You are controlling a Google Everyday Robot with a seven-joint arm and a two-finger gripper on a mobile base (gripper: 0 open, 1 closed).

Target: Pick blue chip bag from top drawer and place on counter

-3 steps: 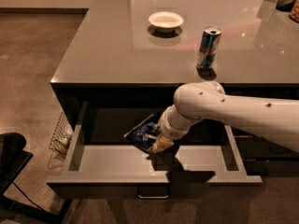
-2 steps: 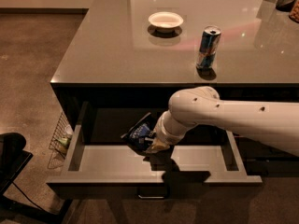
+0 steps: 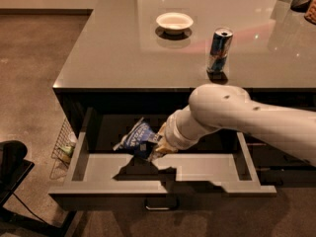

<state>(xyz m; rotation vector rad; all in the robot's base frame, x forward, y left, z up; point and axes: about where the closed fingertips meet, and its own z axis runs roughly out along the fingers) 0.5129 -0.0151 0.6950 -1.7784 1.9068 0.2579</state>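
Note:
The top drawer (image 3: 207,168) stands pulled open below the counter (image 3: 118,53). My gripper (image 3: 159,144) reaches down into the drawer from the right, at the end of the white arm. It is shut on the right edge of the blue chip bag (image 3: 137,137). The crumpled bag hangs tilted a little above the drawer's pale floor and casts a shadow on it. The fingers are mostly hidden behind the bag and the wrist.
A white bowl (image 3: 174,21) and a blue-and-silver drink can (image 3: 218,50) stand on the counter. A wire basket (image 3: 63,144) hangs at the drawer's left side. A dark object (image 3: 12,159) sits on the floor at the lower left. Dark drawers (image 3: 289,169) lie to the right.
My gripper and the blue chip bag have moved together to the left and slightly up inside the drawer. Nothing on the counter has moved.

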